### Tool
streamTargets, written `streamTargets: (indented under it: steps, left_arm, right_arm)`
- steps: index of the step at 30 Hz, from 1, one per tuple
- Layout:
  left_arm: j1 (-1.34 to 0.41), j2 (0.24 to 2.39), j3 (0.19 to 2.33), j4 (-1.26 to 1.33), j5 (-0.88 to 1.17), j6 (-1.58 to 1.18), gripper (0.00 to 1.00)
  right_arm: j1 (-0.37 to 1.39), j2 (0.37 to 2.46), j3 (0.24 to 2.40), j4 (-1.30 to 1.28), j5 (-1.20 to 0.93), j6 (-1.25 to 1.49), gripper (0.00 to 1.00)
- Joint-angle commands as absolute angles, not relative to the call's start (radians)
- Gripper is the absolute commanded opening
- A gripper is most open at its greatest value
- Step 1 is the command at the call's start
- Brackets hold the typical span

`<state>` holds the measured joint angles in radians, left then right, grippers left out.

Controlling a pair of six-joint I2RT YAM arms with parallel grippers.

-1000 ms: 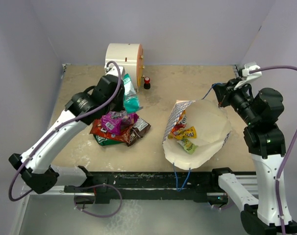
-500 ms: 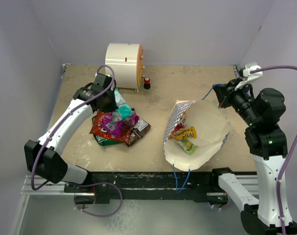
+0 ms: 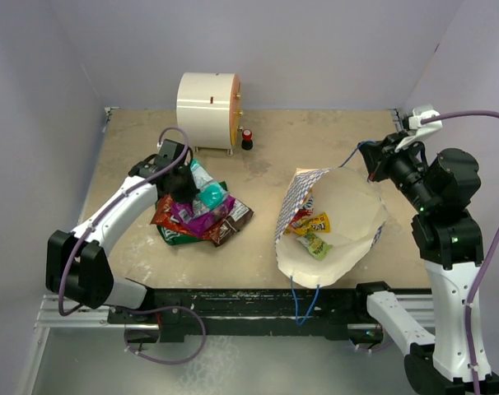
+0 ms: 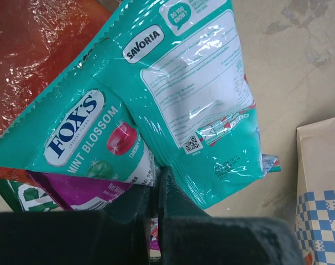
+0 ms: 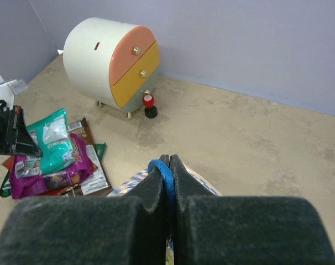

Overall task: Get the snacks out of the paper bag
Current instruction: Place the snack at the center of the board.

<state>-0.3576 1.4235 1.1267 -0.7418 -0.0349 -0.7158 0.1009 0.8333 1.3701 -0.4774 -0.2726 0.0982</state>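
Snacks (image 3: pixel 310 226) left in paper bag (image 3: pixel 348 216), 3 o'clock | step: teal packet (image 3: pixel 207 193) laid on pile (image 3: pixel 196 216), 9 o'clock, left pincer (image 4: pixel 156 185) clenched on it | right pincer (image 5: pixel 168 179) clenched on blue cord (image 5: pixel 165 175) | next: release, fetch another.

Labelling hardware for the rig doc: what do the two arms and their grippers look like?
Both arms: white link shells, black joint housings, a lilac cable looping along each. Left gripper and right gripper have black, wedge-shaped fingers with a matte finish. No markings readable.
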Motion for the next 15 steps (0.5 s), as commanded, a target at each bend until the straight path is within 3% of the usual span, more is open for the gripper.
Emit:
streamTargets:
  steps: [1, 3, 7, 15]
  left_arm:
    - [-0.346, 1.442, 1.036, -0.733, 0.007, -0.752, 0.07]
    - [-0.345, 1.444, 1.050, -0.766, -0.005, -0.751, 0.08]
    - [-0.345, 1.375, 1.086, -0.816, -0.051, -0.751, 0.00]
    - [-0.345, 1.279, 1.078, -0.870, -0.003, -0.800, 0.02]
  right_arm:
    - [0.104, 0.812, 1.391, -0.424, -0.251, 0.096, 0.00]
    - [0.105, 0.813, 1.391, -0.425, -0.253, 0.097, 0.00]
    - [0.105, 0.811, 1.386, -0.425, -0.248, 0.099, 0.00]
    - [0.105, 0.811, 1.379, -0.421, -0.254, 0.104, 0.00]
